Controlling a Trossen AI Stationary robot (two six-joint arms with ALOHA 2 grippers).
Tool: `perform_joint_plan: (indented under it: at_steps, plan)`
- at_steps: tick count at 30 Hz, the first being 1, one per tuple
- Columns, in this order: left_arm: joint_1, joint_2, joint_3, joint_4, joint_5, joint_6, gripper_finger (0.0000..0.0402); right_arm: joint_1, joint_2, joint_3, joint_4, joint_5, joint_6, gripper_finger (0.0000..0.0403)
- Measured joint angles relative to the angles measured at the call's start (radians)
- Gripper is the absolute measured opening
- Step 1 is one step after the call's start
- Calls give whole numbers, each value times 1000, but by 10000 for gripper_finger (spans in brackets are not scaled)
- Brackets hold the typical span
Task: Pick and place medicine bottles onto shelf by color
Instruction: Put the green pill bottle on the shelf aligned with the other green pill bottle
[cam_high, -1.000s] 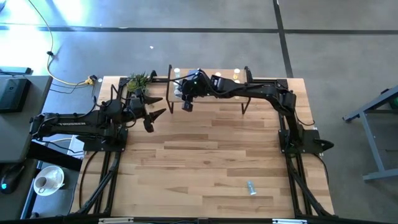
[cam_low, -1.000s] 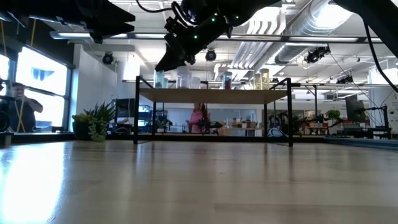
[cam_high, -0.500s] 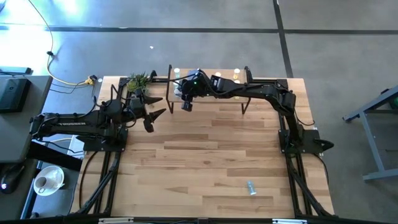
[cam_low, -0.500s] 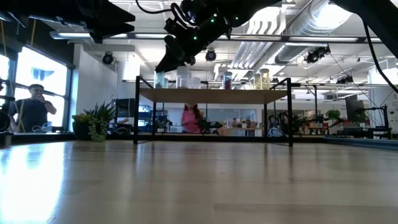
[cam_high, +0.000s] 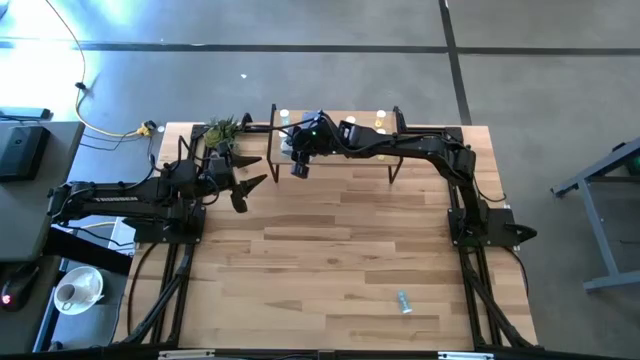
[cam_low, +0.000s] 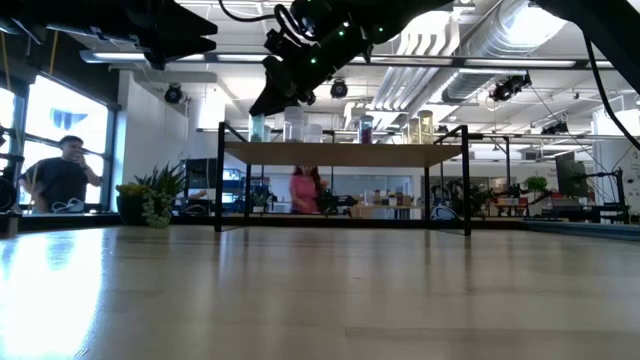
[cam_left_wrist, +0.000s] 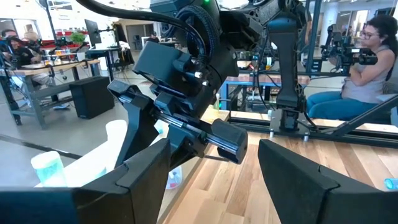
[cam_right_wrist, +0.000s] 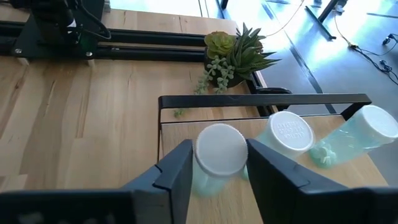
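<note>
The right gripper (cam_right_wrist: 217, 171) is hovering over the shelf (cam_high: 335, 135)'s left end, fingers spread just clear of a teal bottle (cam_right_wrist: 219, 158) standing by its colour-mates. Releasing cleanly looks key: lift straight up, no sideways nudge. The left gripper (cam_high: 240, 180) is waiting part open beside the plant (cam_high: 222, 131).

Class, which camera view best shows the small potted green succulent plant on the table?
The right wrist view: the potted green succulent plant shows whole and close, beyond the shelf's black rail. The high view shows it tiny at the table's far left; the low view sideways, distant. The left wrist view misses it.
</note>
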Motion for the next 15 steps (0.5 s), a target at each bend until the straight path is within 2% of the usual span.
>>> perform_joint_plan:
  at_steps: [15]
  plan:
    - [0,0,0,-4,0,0,234,0,-1,0,31,0,8,142]
